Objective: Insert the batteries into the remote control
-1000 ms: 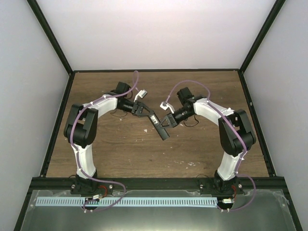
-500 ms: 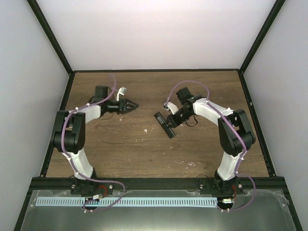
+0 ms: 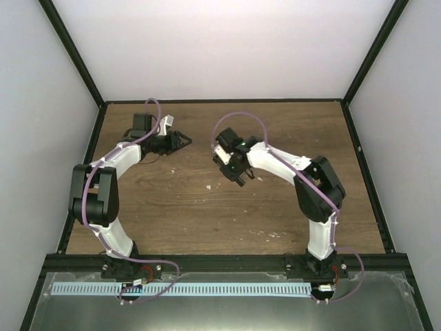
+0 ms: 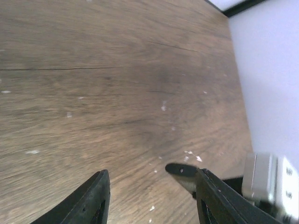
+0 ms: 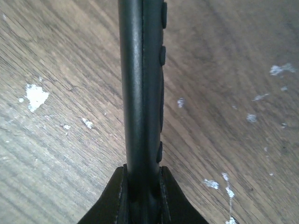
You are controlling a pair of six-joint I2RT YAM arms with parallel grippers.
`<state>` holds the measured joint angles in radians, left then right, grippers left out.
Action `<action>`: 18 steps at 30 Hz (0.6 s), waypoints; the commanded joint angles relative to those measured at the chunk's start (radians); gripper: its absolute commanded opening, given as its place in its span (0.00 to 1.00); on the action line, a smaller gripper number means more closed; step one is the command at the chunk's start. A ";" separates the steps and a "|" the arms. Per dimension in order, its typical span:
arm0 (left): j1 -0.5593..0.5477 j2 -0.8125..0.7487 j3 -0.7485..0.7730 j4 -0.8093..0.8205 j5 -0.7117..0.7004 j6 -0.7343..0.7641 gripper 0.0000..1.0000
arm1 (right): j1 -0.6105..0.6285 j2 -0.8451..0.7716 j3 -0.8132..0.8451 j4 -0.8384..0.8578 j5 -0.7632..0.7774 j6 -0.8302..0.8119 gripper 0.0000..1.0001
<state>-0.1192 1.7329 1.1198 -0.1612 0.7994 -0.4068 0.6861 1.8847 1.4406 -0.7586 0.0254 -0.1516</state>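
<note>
Slim black remote control, edge-on

The left arm and the right arm are built alike; smooth white link shells run between bulky black joint housings; a purple cable runs along each arm in loose loops; each stands on a black base at the near edge; the jaws are matt black wedges tapering to blunt tips; a pale grey connector block sits right of the left ones.
</note>
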 commanded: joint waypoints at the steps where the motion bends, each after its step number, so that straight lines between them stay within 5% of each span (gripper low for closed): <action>1: 0.012 -0.026 0.062 -0.160 -0.203 -0.062 0.52 | 0.068 0.062 0.042 -0.006 0.201 -0.005 0.01; 12: 0.018 -0.038 0.084 -0.240 -0.277 -0.046 0.52 | 0.131 0.136 0.043 0.058 0.387 -0.041 0.01; 18: 0.018 -0.035 0.084 -0.239 -0.275 -0.042 0.52 | 0.145 0.129 0.027 0.069 0.328 -0.048 0.27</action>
<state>-0.1028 1.7248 1.1801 -0.3862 0.5350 -0.4522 0.8150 2.0197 1.4471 -0.7177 0.3687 -0.1913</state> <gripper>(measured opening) 0.515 0.219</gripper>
